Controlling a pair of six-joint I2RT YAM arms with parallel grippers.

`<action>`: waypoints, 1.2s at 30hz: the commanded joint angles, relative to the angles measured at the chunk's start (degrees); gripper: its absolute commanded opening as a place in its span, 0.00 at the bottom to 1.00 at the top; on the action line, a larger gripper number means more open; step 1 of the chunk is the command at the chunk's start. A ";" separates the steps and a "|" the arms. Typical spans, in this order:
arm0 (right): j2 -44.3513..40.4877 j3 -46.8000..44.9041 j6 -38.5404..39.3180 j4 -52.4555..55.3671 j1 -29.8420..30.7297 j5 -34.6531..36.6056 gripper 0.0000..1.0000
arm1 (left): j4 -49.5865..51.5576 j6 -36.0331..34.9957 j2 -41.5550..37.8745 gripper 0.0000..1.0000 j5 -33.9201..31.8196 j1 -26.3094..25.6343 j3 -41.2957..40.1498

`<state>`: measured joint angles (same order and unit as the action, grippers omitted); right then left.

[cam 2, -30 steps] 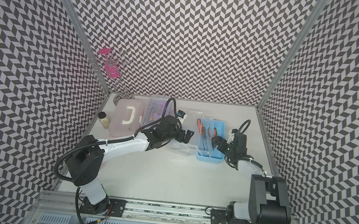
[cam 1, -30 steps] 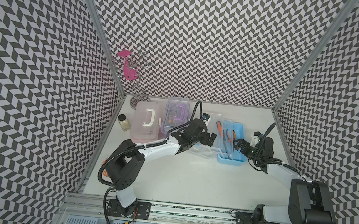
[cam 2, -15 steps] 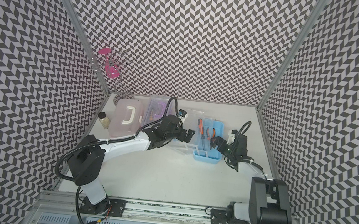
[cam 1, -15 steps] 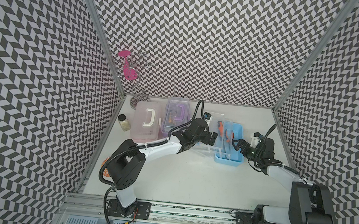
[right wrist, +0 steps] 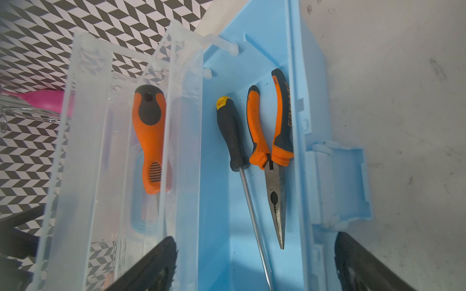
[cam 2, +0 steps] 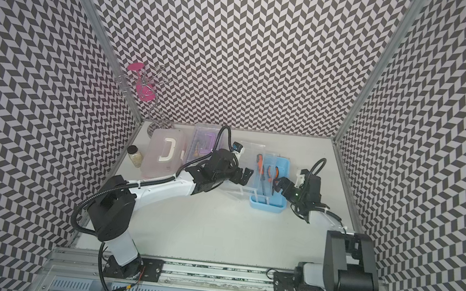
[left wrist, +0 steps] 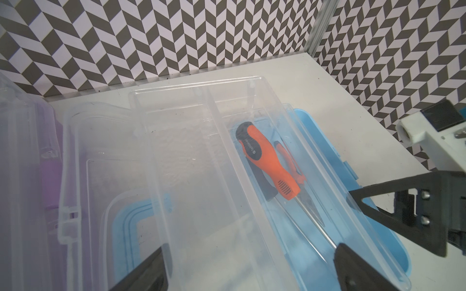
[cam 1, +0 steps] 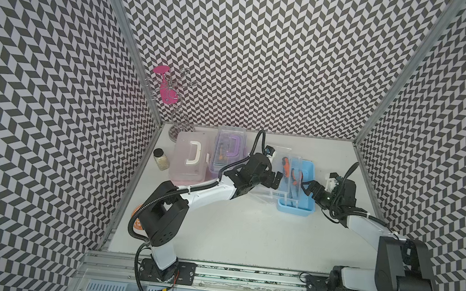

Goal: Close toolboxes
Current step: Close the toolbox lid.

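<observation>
Chevron-papered walls box in a white desk [cam 1: 246, 236], and the trouble sits right of its middle, nearer the far edge, where both sets of jaws meet at the open blue toolbox [cam 1: 295, 212]. The left jaws are spread wide either side of the clear tray [left wrist: 191, 141], and I cannot tell whether either finger touches it. The right jaws are likewise wide apart, gripping nothing, straddling the base's long wall beside the open latch [right wrist: 338, 186], one finger over the cavity and one over bare desk. That inside finger is the first risk: if the tray folds down or the clear lid [left wrist: 100, 151] swings over, it may be pinched or may knock the pliers [right wrist: 274, 141] and the black screwdriver [right wrist: 232, 136] askew. The tray appears raised beside the cavity, so a lid brought over too soon would likely jam on it, and a tilt could send the orange screwdriver [left wrist: 267, 161] sliding. A light box pushed from one side may also skid toward the purple toolbox [cam 1: 230, 149] and pink toolbox [cam 1: 189, 159], which stand lids shut by the far left corner, near a small jar [cam 1: 161, 159]. The left arm [cam 1: 209, 192] stretches low and diagonal from the near edge, jaws facing the right edge; the right arm [cam 1: 364, 228] is folded by the right edge, wrist turned in toward the box.
</observation>
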<state>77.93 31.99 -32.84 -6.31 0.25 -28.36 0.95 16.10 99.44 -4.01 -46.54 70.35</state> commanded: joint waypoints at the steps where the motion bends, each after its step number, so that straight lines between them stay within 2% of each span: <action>1: -0.59 1.69 -0.64 -3.08 1.07 -4.06 0.96 | -2.16 -0.87 0.22 0.99 4.72 -2.99 2.41; 12: -0.94 1.42 -1.59 -5.02 -1.12 -9.02 0.97 | -2.02 -1.24 0.23 0.99 4.27 -2.94 2.04; 19: -1.63 2.67 0.49 -0.45 -1.54 -4.08 0.97 | -2.04 -1.33 0.05 0.99 3.94 -2.97 1.65; 26: -1.75 2.27 0.14 -2.16 -2.43 -8.06 0.97 | -2.01 -1.59 -0.25 0.99 3.31 -3.01 1.35; 31: -2.92 2.29 -0.13 -1.23 -2.80 -4.91 0.97 | -2.00 -1.88 -0.89 0.99 2.78 -2.87 0.80; 36: -5.07 2.38 0.81 -0.80 -2.80 -5.63 0.97 | -2.35 -2.04 -1.00 0.99 2.87 -2.92 0.59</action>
<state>74.94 32.56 -33.28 -4.60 -2.55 -32.42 0.99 14.79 99.42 -3.70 -47.55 70.35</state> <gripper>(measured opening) 0.969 0.994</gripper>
